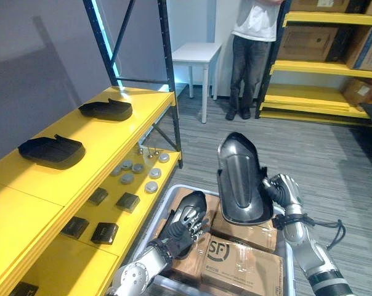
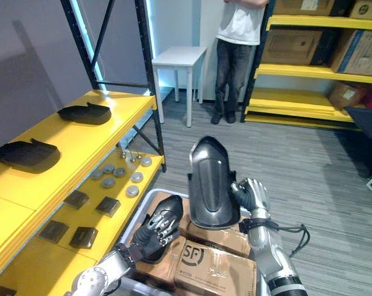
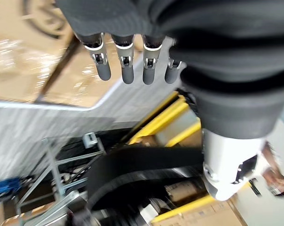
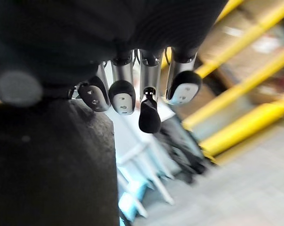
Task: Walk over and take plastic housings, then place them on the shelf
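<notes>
**plastic housing held above the cart, beside the shelf.** a glossy dark plastic housing (image 1: 241, 179) is held upright above the cart (image 1: 161, 209), with its domed face turned towards the head camera. the right hand (image 1: 281, 191) is seen at the housing's right edge, partly behind it. its fingers (image 4: 123, 96) are curled in against the dark shell, so that the shell is gripped at that edge. the left hand (image 1: 186, 223) is held low over the cardboard boxes (image 1: 241, 268) stacked in the cart, to the lower left of the held housing and apart from it. its fingers (image 3: 128, 70) are shown straight and side by side, with nothing held. two more housings, a nearer housing (image 1: 50, 151) and a farther housing (image 1: 106, 110), are laid flat on the top level of the yellow shelf (image 1: 112, 137), well apart from each other. on the level below, silver discs (image 1: 127, 179) and small dark blocks (image 1: 127, 201) are set out. in the background a person (image 1: 250, 55) is seen standing beside a second yellow rack (image 1: 321, 66) loaded with boxes.
</notes>
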